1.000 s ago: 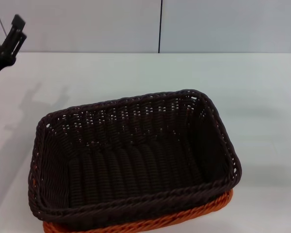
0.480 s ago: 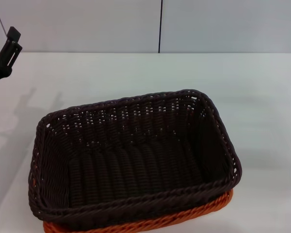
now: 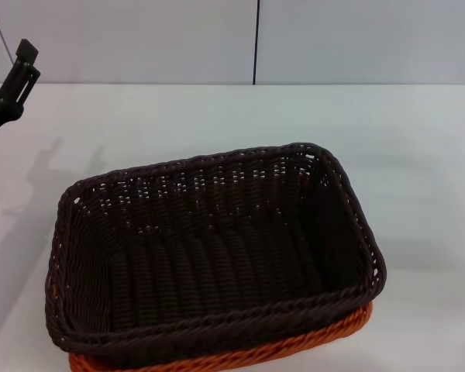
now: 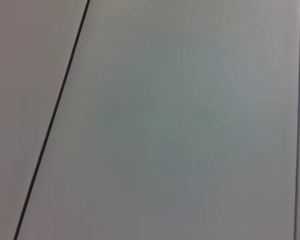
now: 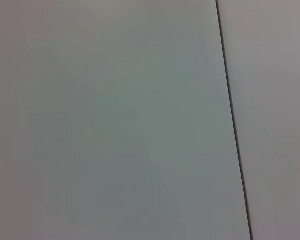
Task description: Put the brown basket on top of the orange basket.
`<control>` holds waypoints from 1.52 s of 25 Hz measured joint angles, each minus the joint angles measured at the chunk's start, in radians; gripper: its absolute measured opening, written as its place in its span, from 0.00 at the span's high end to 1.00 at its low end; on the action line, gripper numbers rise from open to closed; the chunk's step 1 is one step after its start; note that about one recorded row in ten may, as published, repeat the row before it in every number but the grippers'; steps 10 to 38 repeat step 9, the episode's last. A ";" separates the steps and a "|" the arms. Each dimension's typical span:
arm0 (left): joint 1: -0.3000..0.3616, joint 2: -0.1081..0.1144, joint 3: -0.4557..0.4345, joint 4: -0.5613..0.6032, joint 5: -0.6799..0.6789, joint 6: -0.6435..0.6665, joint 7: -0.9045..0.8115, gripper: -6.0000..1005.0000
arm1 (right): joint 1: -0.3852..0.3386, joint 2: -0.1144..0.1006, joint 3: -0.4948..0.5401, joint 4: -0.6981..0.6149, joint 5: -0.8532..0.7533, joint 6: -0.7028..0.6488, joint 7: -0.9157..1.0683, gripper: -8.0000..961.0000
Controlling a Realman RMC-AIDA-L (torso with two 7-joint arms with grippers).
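In the head view, the brown basket (image 3: 217,256) sits nested on top of the orange basket (image 3: 240,358), of which only a strip of braided rim shows below the brown one's near edge and at its near right corner. Both rest on a white table (image 3: 418,155), toward its near side. The left gripper (image 3: 19,70) is raised at the far left edge of the view, well apart from the baskets and holding nothing; its fingers are spread. Its shadow falls on the table beneath it. The left wrist view shows only a pale wall panel (image 4: 190,125) with a dark seam. The right wrist view shows a similar wall panel (image 5: 115,125) and seam, and the right gripper appears nowhere.
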 joint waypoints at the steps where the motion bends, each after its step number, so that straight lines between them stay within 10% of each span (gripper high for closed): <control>1: 0.000 0.000 0.000 0.000 0.000 0.004 -0.001 0.19 | -0.001 0.001 0.000 0.001 0.000 0.003 0.000 0.41; 38: 0.007 -0.003 0.014 -0.011 0.003 0.042 -0.001 0.19 | -0.001 0.003 0.009 0.025 0.000 0.032 0.000 0.41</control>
